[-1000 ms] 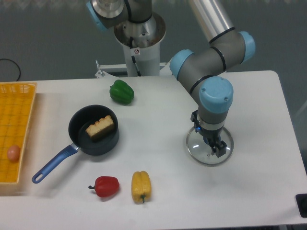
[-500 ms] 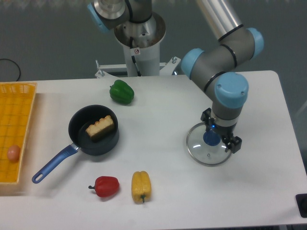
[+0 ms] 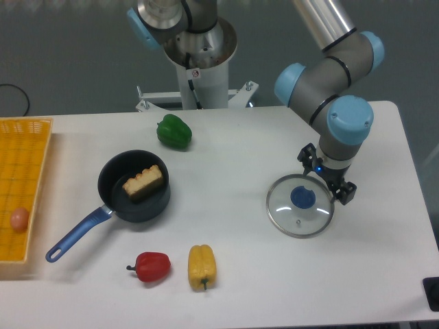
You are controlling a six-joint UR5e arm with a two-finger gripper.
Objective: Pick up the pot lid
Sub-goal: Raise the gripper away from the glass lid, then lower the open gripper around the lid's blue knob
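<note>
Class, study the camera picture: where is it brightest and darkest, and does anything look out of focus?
Camera view: the white table is the brightest broad area; the background and the frying pan's inside are darkest; the red pepper and the pot lid's blue knob have fairly crisp outlines, with no obvious blur.

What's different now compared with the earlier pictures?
The fingers have moved toward the picture's right, uncovering the blue knob of the pot lid. Nothing has been taken hold of. The lid and the frying pan stayed put.
</note>
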